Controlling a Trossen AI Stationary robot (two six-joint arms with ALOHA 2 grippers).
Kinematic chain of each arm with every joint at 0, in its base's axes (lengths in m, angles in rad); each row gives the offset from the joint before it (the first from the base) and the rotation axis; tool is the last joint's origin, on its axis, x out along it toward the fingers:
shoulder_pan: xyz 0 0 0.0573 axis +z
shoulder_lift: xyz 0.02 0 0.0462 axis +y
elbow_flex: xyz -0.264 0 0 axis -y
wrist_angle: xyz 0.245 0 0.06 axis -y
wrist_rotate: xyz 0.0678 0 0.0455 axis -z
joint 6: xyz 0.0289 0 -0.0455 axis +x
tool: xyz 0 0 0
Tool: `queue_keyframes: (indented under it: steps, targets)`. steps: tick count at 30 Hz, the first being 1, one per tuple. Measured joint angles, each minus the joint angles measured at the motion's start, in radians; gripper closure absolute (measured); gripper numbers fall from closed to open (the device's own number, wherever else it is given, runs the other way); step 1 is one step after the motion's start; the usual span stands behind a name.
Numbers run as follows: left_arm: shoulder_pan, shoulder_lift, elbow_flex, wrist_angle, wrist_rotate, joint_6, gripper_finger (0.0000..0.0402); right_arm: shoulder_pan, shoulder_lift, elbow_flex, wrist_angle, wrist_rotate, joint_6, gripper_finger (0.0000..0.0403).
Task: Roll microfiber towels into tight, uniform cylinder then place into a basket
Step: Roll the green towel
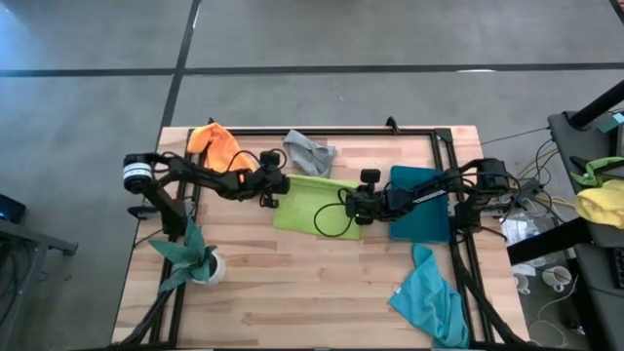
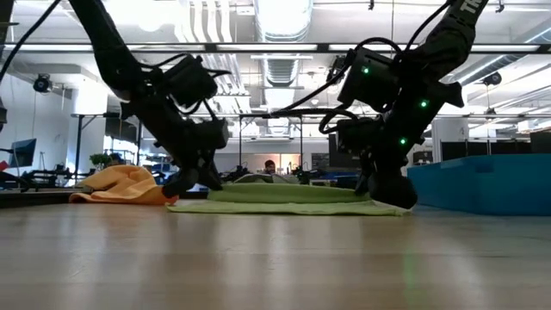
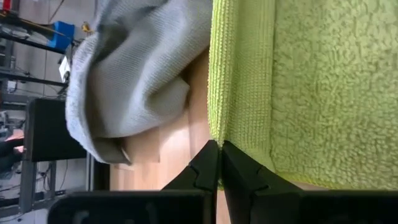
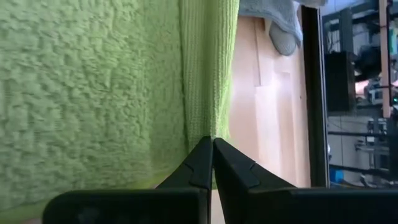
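Observation:
The lime green towel [image 1: 310, 207] lies flat in the middle of the table, with a narrow band [image 3: 241, 74] along its far edge turned over. My left gripper [image 1: 277, 189] is shut at the band's left end and my right gripper [image 1: 357, 207] is shut at its right end, both low over the table. The grey towel [image 1: 310, 151] and the orange towel [image 1: 216, 144] lie crumpled at the far edge. The turquoise towel [image 1: 429, 297] lies at the near right. The teal basket [image 1: 421, 222] stands right of the lime towel. My left gripper pinches the left end of the turned-over band [image 3: 217, 138] between its two fingertips [image 3: 205, 163]. The fingers slant down from the table's left and point along the band. The towel lies on the table. How many layers are pinched, I cannot tell. My right gripper pinches the band's right end [image 4: 208, 132] between its two fingertips [image 4: 229, 163]. The fingers slant down from the table's right and point along the band. The towel rests on the wood, the band [image 2: 284, 193] slightly raised between the two grippers.
A leafy plant in a white pot [image 1: 198, 258] stands at the near left. A black frame rail [image 1: 331, 132] runs along the far edge. Bare wood lies along the table's near side. A yellow and green cloth heap [image 1: 604, 200] sits off the table to the right.

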Motion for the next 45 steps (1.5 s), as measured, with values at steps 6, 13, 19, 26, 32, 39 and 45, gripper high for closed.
queue_keyframes:
  steps: [6,13,19,26,32,39,45]
  targets:
    - [-0.012,-0.009,-0.015,-0.023,-0.006,-0.005,0.0402,0.004,0.000,0.000,-0.014,-0.077,-0.002,0.0384]
    - [-0.017,-0.063,-0.013,-0.134,-0.003,-0.027,0.0401,0.004,0.000,0.000,-0.027,-0.082,0.016,0.0341]
    - [-0.019,-0.128,-0.013,-0.215,0.102,-0.104,0.0401,0.004,-0.018,0.000,-0.045,-0.086,0.039,0.0315]
    - [-0.019,-0.182,-0.012,-0.285,0.140,-0.181,0.0343,-0.089,-0.100,0.060,-0.094,-0.456,0.221,0.0312]
    - [-0.017,-0.213,0.058,-0.461,0.158,-0.231,0.0251,-0.213,-0.096,0.138,-0.158,-0.607,0.186,0.0312]
    - [0.001,-0.210,0.092,-0.525,0.286,-0.332,0.0165,-0.323,-0.059,0.287,-0.370,-0.702,0.094,0.0312]
    - [0.028,-0.164,0.123,-0.513,0.287,-0.399,0.0108,-0.372,-0.053,0.361,-0.427,-0.751,0.019,0.0312]
